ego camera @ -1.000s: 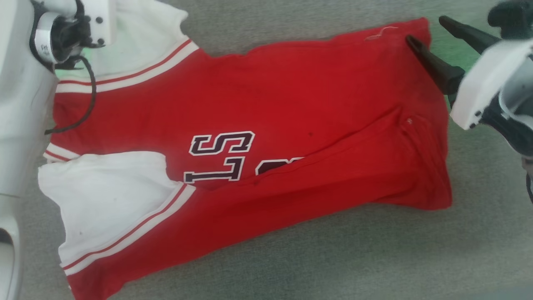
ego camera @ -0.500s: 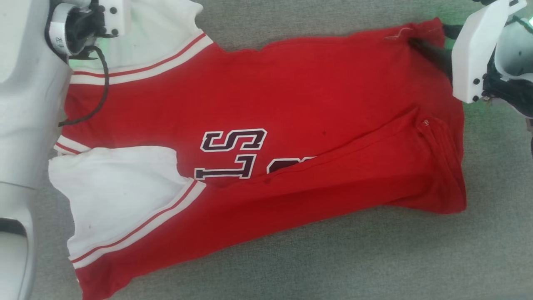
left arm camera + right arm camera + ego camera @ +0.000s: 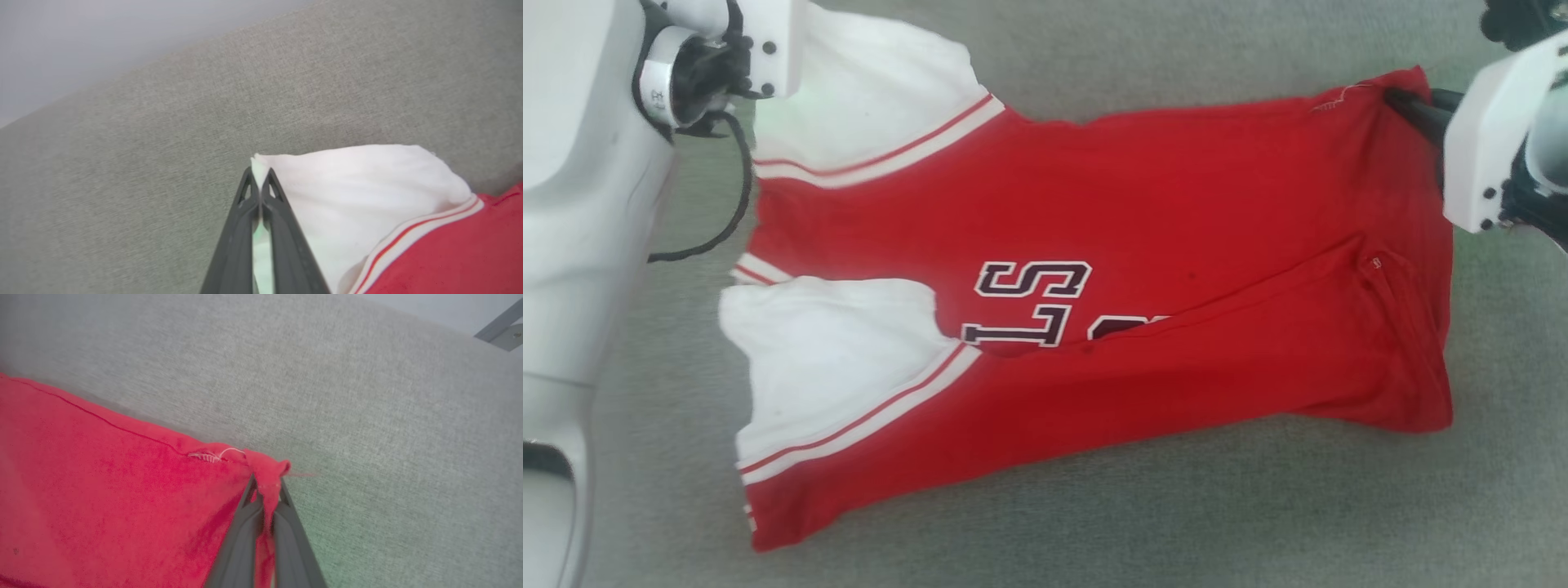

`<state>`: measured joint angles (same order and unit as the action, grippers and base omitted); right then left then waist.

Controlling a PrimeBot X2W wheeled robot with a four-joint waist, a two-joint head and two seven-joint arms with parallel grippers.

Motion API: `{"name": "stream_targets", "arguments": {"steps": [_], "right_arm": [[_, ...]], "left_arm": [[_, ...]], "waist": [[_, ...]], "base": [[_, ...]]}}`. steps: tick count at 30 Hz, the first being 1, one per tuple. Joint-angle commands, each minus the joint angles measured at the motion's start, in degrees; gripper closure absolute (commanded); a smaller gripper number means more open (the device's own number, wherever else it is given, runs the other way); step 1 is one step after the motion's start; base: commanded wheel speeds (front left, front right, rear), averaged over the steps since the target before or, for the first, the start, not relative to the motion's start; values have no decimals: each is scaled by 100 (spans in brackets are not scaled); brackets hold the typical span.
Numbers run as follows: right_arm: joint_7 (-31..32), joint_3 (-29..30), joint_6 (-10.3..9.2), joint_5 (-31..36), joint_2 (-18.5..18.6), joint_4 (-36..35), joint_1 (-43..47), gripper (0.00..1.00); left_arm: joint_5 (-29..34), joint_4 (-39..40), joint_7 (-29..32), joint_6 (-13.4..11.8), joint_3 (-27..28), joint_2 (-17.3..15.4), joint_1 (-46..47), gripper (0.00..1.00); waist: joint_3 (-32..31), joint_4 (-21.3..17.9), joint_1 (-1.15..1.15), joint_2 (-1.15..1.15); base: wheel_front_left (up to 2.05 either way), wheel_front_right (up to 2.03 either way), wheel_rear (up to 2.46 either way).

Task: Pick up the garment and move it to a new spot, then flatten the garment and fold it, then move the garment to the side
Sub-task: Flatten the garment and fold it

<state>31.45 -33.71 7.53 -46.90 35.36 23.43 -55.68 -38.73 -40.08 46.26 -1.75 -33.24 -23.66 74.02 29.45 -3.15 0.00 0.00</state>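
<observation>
Head view, garment point(image 3: 1143, 220) on grey surface point(image 3: 1176, 506), left gripper point(image 3: 259, 179) pinching white sleeve point(image 3: 347, 183), right gripper point(image 3: 266, 490) pinching red corner point(image 3: 270, 468).

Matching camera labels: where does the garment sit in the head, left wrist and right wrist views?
Head view: garment spread across the centre, white sleeves left, red hem right.
Left wrist view: lower right, white sleeve pinched by the left gripper.
Right wrist view: left and lower centre, red corner pinched by the right gripper.
Shared landmark: the gray surface under it.
</observation>
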Motion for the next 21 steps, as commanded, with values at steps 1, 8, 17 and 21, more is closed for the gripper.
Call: {"name": "stream_targets", "arguments": {"steps": [1, 8, 17, 21], "right_arm": [[-106, 48, -8, 49, 72, -107, 137, 100], [-264, 388, -8, 124, 394, -702, 694, 100], [-38, 944, -7, 176, 876, -1762, 1794, 100], [69, 1286, -7, 128, 1032, -2122, 2422, 100]], "left_arm": [[-17, 182, 67, 31, -27, -100, -138, 100], [-68, 1585, 539, -197, -106, -475, -680, 100], [-113, 4288, 1289, -1073, -186, -1191, -2110, 100], [-47, 5311, 1470, -1512, -242, -1506, -2810, 100]], "waist": [[-231, 180, 0, 0], [-606, 415, 0, 0], [-842, 573, 0, 0], [-878, 601, 0, 0]], "base": [[0, 0, 0], [0, 0, 0], [0, 0, 0], [0, 0, 0]]}}
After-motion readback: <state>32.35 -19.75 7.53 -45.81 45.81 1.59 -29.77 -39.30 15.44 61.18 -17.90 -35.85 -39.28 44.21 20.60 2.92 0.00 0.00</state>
